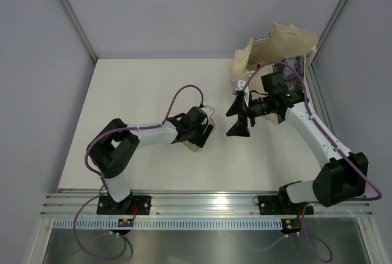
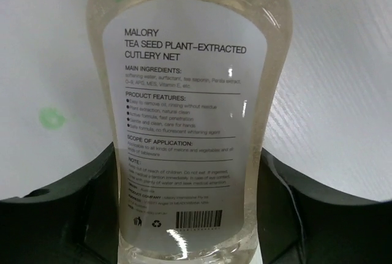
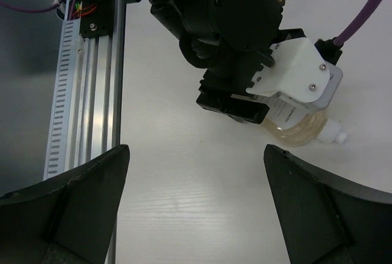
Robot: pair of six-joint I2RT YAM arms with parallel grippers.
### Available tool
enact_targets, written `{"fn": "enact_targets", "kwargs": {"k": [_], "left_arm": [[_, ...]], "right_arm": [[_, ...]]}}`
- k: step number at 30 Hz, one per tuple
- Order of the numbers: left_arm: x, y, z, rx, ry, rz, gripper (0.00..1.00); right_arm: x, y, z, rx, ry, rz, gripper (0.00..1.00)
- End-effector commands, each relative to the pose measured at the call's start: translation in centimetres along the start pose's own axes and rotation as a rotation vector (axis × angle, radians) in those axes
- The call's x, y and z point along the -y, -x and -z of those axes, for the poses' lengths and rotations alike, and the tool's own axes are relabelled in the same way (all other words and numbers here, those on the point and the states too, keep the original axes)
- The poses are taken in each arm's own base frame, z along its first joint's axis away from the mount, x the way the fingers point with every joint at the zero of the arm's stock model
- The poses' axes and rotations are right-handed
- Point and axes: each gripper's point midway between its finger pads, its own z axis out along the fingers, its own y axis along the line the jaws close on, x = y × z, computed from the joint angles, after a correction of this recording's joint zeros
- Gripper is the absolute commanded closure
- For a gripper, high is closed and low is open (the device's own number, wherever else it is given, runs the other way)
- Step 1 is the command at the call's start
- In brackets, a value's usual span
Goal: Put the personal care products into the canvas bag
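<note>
A pale, clear bottle (image 2: pixel 184 92) with a white back label lies on the white table between my left gripper's (image 2: pixel 187 172) black fingers (image 2: pixel 67 215), which press on its sides. In the top view the left gripper (image 1: pixel 202 132) covers most of this bottle (image 1: pixel 195 144). The right wrist view shows its yellowish body (image 3: pixel 300 130) and white cap under the left gripper (image 3: pixel 236 106). My right gripper (image 1: pixel 237 116) is open and empty, just right of the left one, jaws wide apart (image 3: pixel 196 172). The cream canvas bag (image 1: pixel 282 43) stands at the back right. No other products show.
The right arm's wrist (image 1: pixel 272 95) hangs in front of the bag. An aluminium rail (image 1: pixel 208 203) runs along the table's near edge, also in the right wrist view (image 3: pixel 92 92). A small green mark (image 2: pixel 52 118) is on the table. Grey walls enclose the table.
</note>
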Motion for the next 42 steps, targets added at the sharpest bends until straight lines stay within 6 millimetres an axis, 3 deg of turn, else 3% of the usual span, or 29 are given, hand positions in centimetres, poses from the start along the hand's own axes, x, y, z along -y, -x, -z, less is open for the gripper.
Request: {"fn": "enact_targets", "kwargs": {"k": [1,2,3,4,5,6,9,11,12,13,15,20,23,29,30,33,35,38,39,40,42], "left_arm": [[1.2,-2.1,0.6,-0.062,-0.093,0.086,1.0],[2.0,0.2,2.2,0.027,-0.167,0.116,1.0],[3.2,0.4,3.1,0.058,-0.313,0.172,1.0],[3.7,0.1,4.2,0.046,-0.389,0.208,1.0],[4.2,1.4,5.1,0.109,-0.463,0.227,1.0],[4.6,1.4,6.9,0.121,-0.571,0.26,1.0],[5.7,2.2,9.6,0.161,-0.746,0.26,1.0],[6.1,2.1,10.7,0.155,-0.829,0.254,1.0],[6.2,2.1,10.9,0.154,-0.851,0.246,1.0],[6.3,2.0,11.1,0.148,-0.872,0.242,1.0],[6.9,1.8,11.8,0.125,-0.936,0.229,1.0],[7.6,2.0,12.6,0.106,-1.025,0.243,1.0],[7.5,2.3,12.9,0.114,-1.052,0.266,1.0],[6.9,3.1,13.3,0.147,-1.096,0.323,1.0],[6.9,3.4,13.4,0.165,-1.109,0.318,1.0],[7.2,3.9,14.1,0.172,-1.154,0.336,1.0],[7.3,4.2,14.5,0.17,-1.174,0.353,0.98],[7.0,4.6,14.7,0.182,-1.17,0.363,0.85],[6.6,4.7,14.7,0.192,-1.16,0.374,0.8],[6.2,4.8,14.8,0.2,-1.151,0.386,0.62],[4.6,5.3,14.8,0.232,-1.112,0.423,0.49]], "right_arm": [[-0.5,0.6,0.2,0.034,0.01,0.048,0.01],[-1.5,-0.4,0.2,0.016,0.052,0.023,0.01],[-1.9,-0.4,0.1,0.031,0.093,0.17,0.01],[-2.9,-1.3,0.1,0.012,0.126,0.093,0.01],[-3.6,-2.6,0.0,-0.01,0.179,0.176,0.01],[-3.6,-3.3,0.1,-0.037,0.197,0.238,0.01],[-2.1,-4.8,-0.1,-0.121,0.199,0.384,0.01],[-1.2,-4.8,-1.1,-0.174,0.191,0.499,0.0],[-0.3,-5.5,-1.3,-0.244,0.172,0.548,0.01],[-0.7,-5.8,-2.5,-0.269,0.188,0.584,0.0],[0.9,-5.4,-3.6,-0.312,0.144,0.702,0.0],[1.2,-5.9,-8.0,-0.375,0.188,0.836,0.01],[1.8,-7.0,-9.2,-0.425,0.185,0.851,0.0],[-0.2,-8.7,-10.0,-0.458,0.246,0.809,0.01],[-0.6,-9.7,-10.3,-0.483,0.24,0.772,0.0],[0.7,-9.9,-12.3,-0.492,0.136,0.725,0.02],[1.4,-9.2,-13.9,-0.474,0.083,0.736,0.07],[2.6,-7.8,-14.5,-0.455,0.014,0.704,0.46],[2.8,-7.3,-14.4,-0.452,-0.002,0.709,0.65],[2.9,-7.3,-14.2,-0.46,-0.001,0.714,0.72],[2.7,-7.6,-13.8,-0.469,0.001,0.727,0.81]]}}
